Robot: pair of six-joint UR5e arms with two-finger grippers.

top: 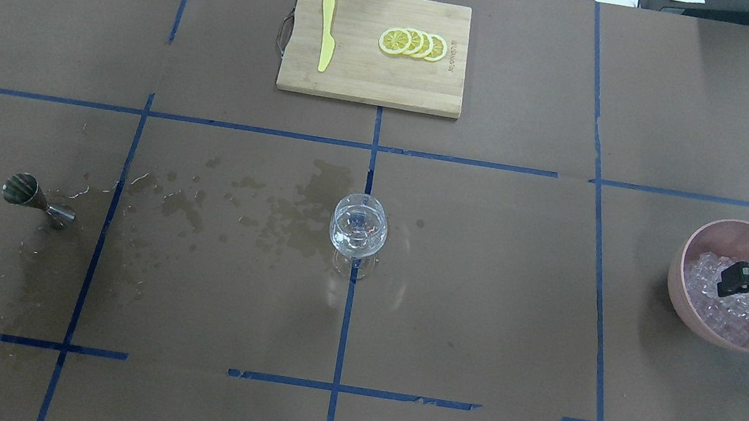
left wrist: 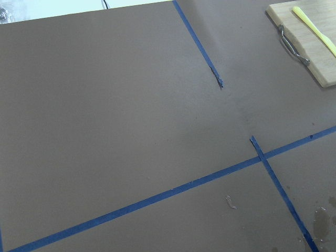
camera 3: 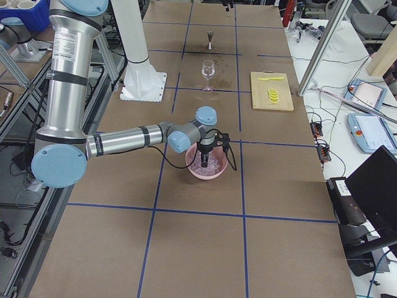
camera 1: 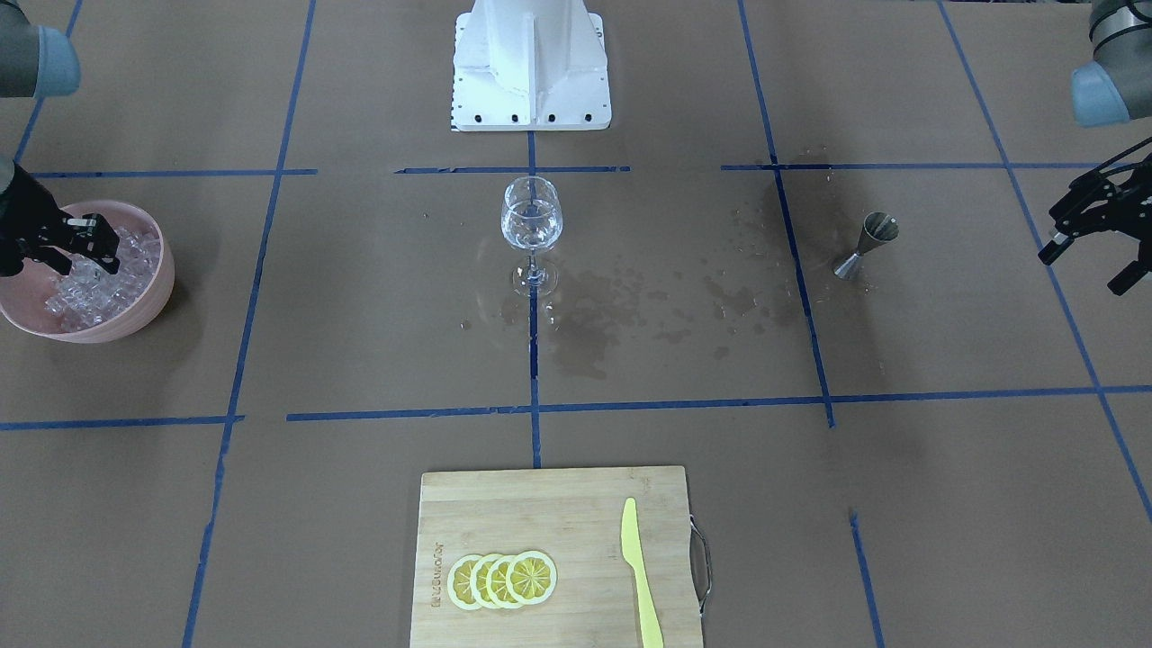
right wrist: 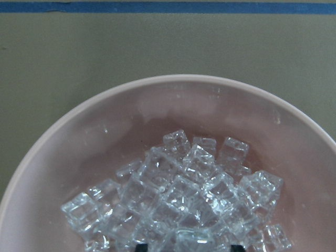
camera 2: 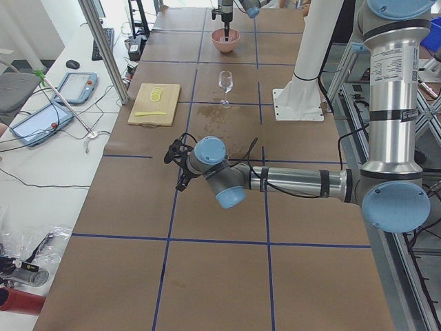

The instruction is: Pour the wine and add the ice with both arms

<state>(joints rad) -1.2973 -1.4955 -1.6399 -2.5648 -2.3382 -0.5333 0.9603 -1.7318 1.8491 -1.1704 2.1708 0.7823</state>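
step: ice point(right wrist: 178, 199) pickup; wine point(camera 1: 531, 236) glass point(top: 357, 234), frame centre | right gripper point(camera 1: 87, 259) spread, down in ice, bowl point(right wrist: 79, 121) at front-view left edge | left gripper point(camera 1: 1084, 265) spread, empty, right edge | next: likely pinch one cube, lift, carry to glass

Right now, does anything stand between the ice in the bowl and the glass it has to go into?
Nothing visible does. Between the bowl and the glass lies only bare paper with tape lines. The jigger stands beyond the glass, and the board lies off to one side. The right hand hangs over the ice.
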